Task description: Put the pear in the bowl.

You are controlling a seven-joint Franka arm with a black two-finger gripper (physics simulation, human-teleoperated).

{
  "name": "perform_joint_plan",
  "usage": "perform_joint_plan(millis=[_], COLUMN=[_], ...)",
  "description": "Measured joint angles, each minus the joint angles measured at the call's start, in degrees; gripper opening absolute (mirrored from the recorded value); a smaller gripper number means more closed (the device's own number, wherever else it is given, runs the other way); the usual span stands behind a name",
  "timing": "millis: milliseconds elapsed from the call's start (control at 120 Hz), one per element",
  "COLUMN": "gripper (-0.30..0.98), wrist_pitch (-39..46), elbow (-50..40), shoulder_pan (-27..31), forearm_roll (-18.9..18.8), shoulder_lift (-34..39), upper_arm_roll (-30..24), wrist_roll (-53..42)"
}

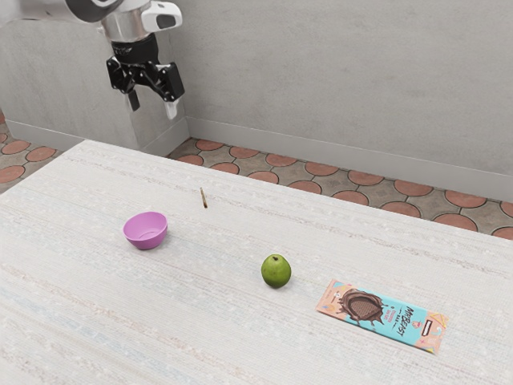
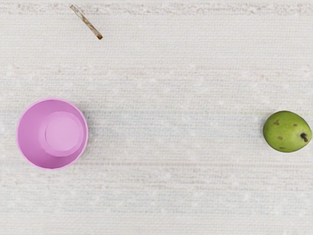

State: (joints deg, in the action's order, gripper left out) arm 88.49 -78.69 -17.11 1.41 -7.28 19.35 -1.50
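The exterior view's upper edge cuts off the arm [image 1: 127, 26].

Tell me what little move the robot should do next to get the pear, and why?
I'd probably slide the open gripper sideways until it is over the pear. It hangs high with nothing between its fingers, and the pear sits on the table, away from the empty bowl.
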Motion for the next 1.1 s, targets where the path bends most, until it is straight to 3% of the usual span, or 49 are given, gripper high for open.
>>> perform_joint_plan(millis=[267, 492, 750, 1100], gripper=[0.69, 0.69, 0.69, 0.69], wrist_pitch=[0.5, 3.9, 6.5, 8.4], elbow=[1.5, 1.7, 0.5, -4.7], shoulder_pan=[-1.0, -1.8, -6.2, -5.9], forearm_roll=[-0.3, -0.1, 0.5, 1.1], shoulder_lift=[-1.5, -8.0, -16.2, -17.0], upper_arm_roll=[-2.5, -8.3, -9.8, -13.8], wrist_roll=[-1.0, -1.6, -2.0, -2.3])
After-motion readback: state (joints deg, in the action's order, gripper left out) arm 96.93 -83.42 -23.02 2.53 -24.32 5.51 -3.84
